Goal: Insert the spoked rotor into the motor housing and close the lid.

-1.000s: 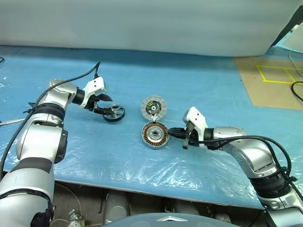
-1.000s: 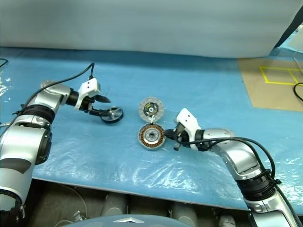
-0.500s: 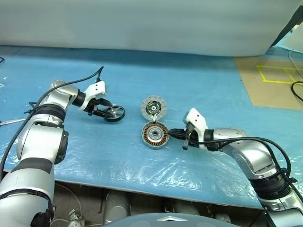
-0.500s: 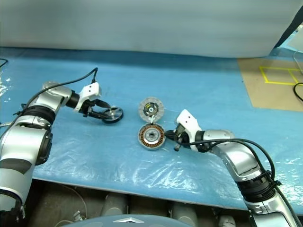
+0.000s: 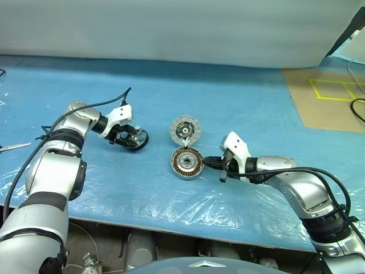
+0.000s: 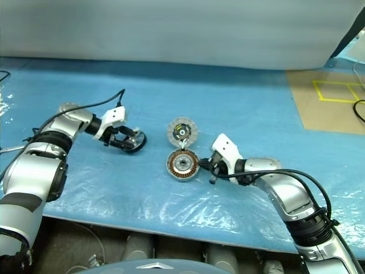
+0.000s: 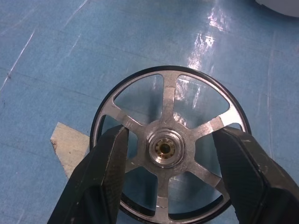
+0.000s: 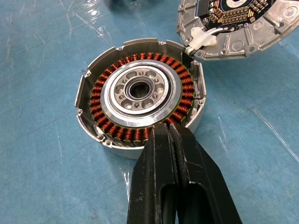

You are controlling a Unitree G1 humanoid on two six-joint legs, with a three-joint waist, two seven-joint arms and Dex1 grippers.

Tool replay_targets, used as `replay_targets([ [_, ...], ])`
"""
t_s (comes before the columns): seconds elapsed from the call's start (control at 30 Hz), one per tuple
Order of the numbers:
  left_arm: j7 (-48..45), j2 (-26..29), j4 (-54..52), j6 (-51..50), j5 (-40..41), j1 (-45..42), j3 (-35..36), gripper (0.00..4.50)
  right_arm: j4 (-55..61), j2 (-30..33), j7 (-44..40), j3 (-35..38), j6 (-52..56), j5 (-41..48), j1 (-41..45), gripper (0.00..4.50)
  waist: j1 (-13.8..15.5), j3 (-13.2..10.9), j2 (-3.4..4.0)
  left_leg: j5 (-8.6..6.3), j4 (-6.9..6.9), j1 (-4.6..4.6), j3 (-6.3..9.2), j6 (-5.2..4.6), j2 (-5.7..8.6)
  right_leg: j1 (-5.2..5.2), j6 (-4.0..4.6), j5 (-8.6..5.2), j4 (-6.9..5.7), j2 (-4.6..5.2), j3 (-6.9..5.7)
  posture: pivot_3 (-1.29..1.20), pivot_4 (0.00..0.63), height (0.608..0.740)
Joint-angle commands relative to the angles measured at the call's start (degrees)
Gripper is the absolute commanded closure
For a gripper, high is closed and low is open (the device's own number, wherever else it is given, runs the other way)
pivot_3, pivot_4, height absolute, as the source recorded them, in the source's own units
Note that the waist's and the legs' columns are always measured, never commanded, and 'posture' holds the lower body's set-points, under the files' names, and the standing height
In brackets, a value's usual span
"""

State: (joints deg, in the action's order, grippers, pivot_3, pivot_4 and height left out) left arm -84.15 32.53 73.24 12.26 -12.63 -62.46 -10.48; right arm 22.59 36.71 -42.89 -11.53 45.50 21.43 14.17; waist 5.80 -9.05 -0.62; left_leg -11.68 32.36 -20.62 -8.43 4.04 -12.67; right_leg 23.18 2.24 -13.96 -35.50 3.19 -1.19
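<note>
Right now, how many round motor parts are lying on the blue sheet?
3: the spoked rotor between the left gripper's fingers, the lid mid-table, and the motor housing just in front of it.

A blue plastic sheet (image 5: pixel 171 97) covers the table beside a brown board (image 5: pixel 325 108) with yellow tape (image 5: pixel 333 90).

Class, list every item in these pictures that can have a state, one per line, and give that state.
spoked rotor: lying flat on the blue sheet, not yet inserted.
motor housing: open, windings and hub exposed, no rotor inside.
lid: off, lying beside the housing, segmented face up.
left gripper: open, fingers astride the rotor's hub.
right gripper: shut, tips at the housing's rim.
</note>
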Motion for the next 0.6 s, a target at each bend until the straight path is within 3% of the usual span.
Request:
replay_targets([
  [0.03, -1.02, 0.78, -0.34, 1.01, -0.4, 0.88, -0.48, 1.75, 1.9, 0.25, 0.3, 0.64, 0.01, 0.03, -0.21, 4.5, 0.0, 0.0, 0.0, 0.0, 0.0, 0.0, 0.0, 0.0, 0.0, 0.0, 0.0, 0.0, 0.0, 0.0, 0.0, 0.0, 0.15, 0.74],
  [0.2, -0.7, 1.0, -0.82, 1.96, -0.51, 1.81, -0.64, 2.9, 1.44, 0.17, 0.3, 0.48, -0.11, 0.1, 0.16, 4.5, 0.06, 0.0, 0.01, 0.0, -0.03, 0.19, 0.0, 0.0, 0.01, -0.17, 0.0, 0.0, 0.01, 0.02, 0.0, 0.0, 0.15, 0.74],
  [0.6, -4.56, 0.63, -4.01, 3.52, 1.14, 6.6, -0.54, 3.15, 0.14, 0.03, 0.04, 0.62, -0.45, -0.01, 1.68, 4.5, 0.13, 0.07, 0.13, 0.0, -0.08, 0.57, -0.06, 0.0, 0.09, -0.52, 0.01, -0.01, 0.03, 0.13, 0.04, 0.0, 0.15, 0.74],
])
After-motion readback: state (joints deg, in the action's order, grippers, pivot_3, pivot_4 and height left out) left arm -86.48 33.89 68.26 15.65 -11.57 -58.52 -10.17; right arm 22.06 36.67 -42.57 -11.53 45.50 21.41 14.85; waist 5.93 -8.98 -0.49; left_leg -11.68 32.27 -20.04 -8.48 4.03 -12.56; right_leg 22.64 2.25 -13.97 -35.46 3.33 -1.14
